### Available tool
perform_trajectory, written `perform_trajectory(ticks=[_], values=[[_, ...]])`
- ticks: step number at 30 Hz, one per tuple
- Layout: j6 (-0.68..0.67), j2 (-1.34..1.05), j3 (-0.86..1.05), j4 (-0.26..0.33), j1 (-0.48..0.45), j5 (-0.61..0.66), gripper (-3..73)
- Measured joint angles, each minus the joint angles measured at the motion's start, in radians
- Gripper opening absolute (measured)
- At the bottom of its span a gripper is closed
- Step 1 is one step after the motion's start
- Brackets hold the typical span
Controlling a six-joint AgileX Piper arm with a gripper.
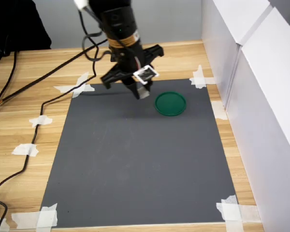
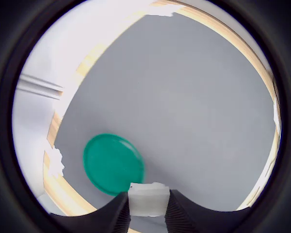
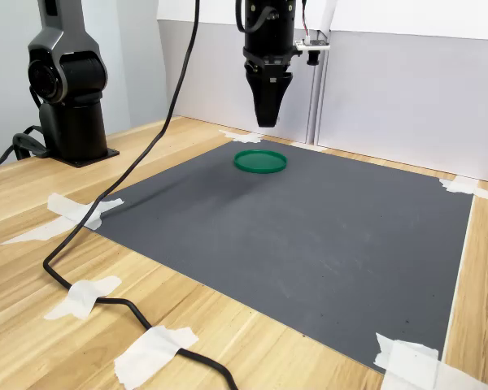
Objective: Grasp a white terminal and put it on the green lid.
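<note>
My gripper [image 1: 141, 93] hangs above the grey mat, shut on the white terminal [image 2: 148, 199], a small white block pinched between the two dark fingers [image 2: 115, 213]. The block also shows at the fingertips in the first exterior view, white terminal [image 1: 144, 93]. The green lid [image 1: 170, 103] lies flat on the mat, just to the first exterior view's right of the gripper. In the second exterior view my gripper [image 3: 266, 120] is held high over the mat, above and slightly in front of the green lid [image 3: 259, 161]. In the wrist view the green lid [image 2: 113, 164] lies close beside the held block.
A dark grey mat [image 1: 135, 159] is taped to the wooden table [image 1: 19, 121]. White walls [image 1: 261, 96] stand along the first exterior view's right. A black cable [image 3: 122, 195] crosses the table and tape pieces. The arm's base [image 3: 69, 81] stands at the second exterior view's left.
</note>
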Motion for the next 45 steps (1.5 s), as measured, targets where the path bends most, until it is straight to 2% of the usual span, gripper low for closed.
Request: perform_trajectory(ticks=[6, 10, 13, 18, 27, 30, 37, 40, 45], values=[[0.003, 0.047, 0.074, 0.002, 0.151, -0.075, 26.9], [0.019, 0.083, 0.092, 0.002, 0.213, -0.086, 26.9], [0.026, 0.086, 0.092, -0.013, 0.224, -0.114, 26.9], [0.055, 0.096, 0.092, -0.076, 0.224, -0.147, 26.9], [0.032, 0.105, 0.127, -0.087, 0.224, -0.150, 27.2], [0.025, 0.088, 0.158, -0.087, 0.224, -0.152, 32.6], [0.067, -0.005, 0.220, -0.087, 0.224, -0.239, 57.0], [0.090, -0.048, 0.220, -0.087, 0.224, -0.260, 61.0], [0.150, -0.171, 0.220, -0.062, 0.211, -0.252, 62.1]])
